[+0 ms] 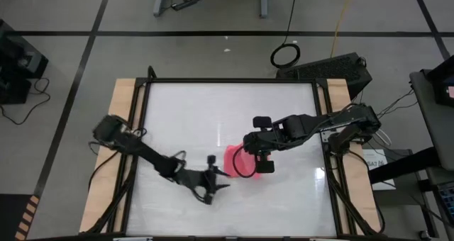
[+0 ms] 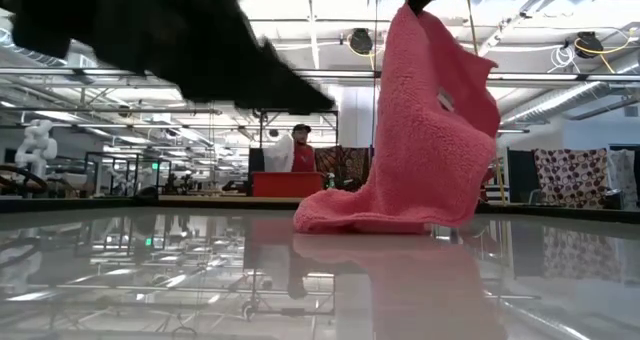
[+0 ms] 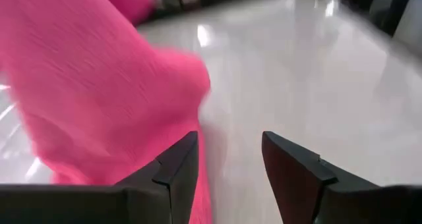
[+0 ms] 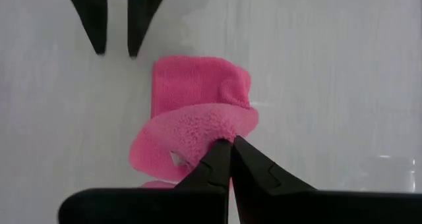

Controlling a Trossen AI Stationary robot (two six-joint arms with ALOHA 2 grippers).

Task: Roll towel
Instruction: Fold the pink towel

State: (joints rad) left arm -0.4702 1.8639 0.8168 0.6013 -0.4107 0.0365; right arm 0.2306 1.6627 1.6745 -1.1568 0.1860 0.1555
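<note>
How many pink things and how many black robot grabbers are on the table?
Pink towel: 1
Black grippers: 2, the left gripper open beside the towel, the right gripper pinching it and lifting it
Total: 3

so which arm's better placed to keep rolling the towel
Right, probably. Its tool is shut on the towel, holding one edge up off the table. The left tool is open beside the cloth, holding nothing.

The towel point(image 1: 240, 161) hangs from the right tool point(image 1: 257, 161), its lower end on the table point(image 1: 284, 106).
</note>
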